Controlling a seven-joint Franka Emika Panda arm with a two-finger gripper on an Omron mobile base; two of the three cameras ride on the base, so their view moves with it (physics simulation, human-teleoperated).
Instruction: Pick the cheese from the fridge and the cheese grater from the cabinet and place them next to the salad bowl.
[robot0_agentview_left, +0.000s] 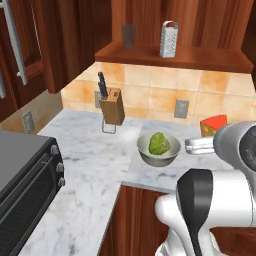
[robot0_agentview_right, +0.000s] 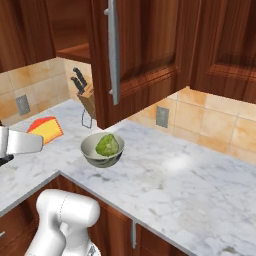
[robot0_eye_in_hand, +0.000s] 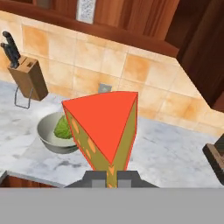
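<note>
A: Cheese (robot0_eye_in_hand: 103, 127) position?
B: Clamped in the closed gripper (robot0_eye_in_hand: 112, 177), held above the counter (robot0_agentview_left: 90, 165) just right of the salad bowl (robot0_agentview_left: 172, 150).
A: Arm?
B: Stretched level, hand pointing toward the backsplash.

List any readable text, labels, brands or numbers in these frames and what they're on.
None readable.
Toaster oven: knobs on the front, no legible markings.
Knife block: plain wood, no brand.
Cheese grater: bare perforated metal.
Cheese: plain red rind, no label.
Wall outlets: blank plates.
</note>
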